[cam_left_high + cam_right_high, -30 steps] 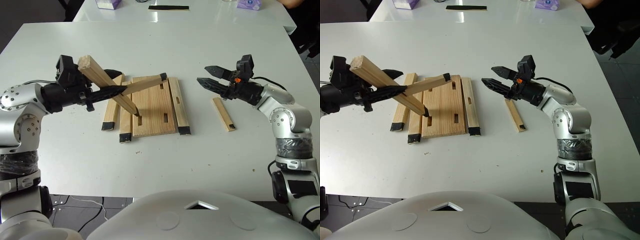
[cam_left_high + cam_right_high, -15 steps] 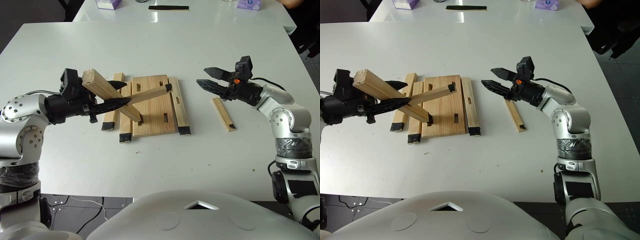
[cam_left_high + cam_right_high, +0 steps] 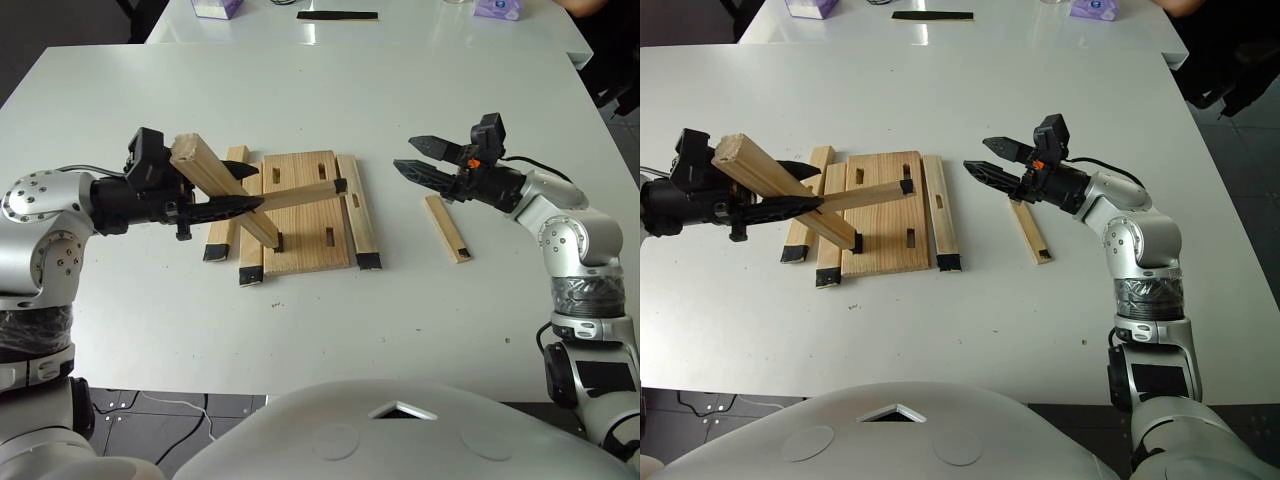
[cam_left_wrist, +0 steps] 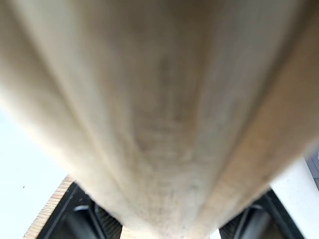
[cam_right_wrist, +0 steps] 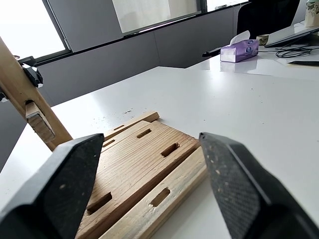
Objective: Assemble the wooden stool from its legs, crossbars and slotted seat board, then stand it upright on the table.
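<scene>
1. Left jaws: clamped on the leg (image 3: 205, 172) partway along it, over the left half of the table (image 3: 330, 90). Black fingers (image 3: 232, 205) level and pointing right, toward the board (image 3: 305, 225).
2. Leg: tilted, with the bare upper end beside the left wrist. Black-capped lower end down on the board at its near-left slot. Cannot tell whether seated in that slot.
3. Crossbar (image 3: 300, 194): joined to the side of the leg and reaching right across the board at a slight tilt. Black-capped tip near the board's right edge.
4. Board: flat at the middle of the table, slots facing up.
5. Spare legs (image 3: 220, 232): two, side by side and flat on the table just left of the board. Black caps at the near ends, far ends passing under the left jaws and the leg.
6. Slotted leg (image 3: 358, 215): flat along the board's right edge, touching or nearly so, with a black cap at the near end.
7. Right jaws: wide apart with nothing between them, hovering above the table right of the board. Fingers (image 3: 432, 143) aimed at the board. From the right wrist, both fingers frame the board's slots.
8. Loose crossbar (image 3: 447, 228): flat on the table near the right jaws, on their near side, and apart from the board and the slotted leg.
9. Second table (image 3: 400, 30): behind the first, carrying two tissue boxes (image 3: 218, 7) and a black strip (image 3: 337, 15).
</scene>
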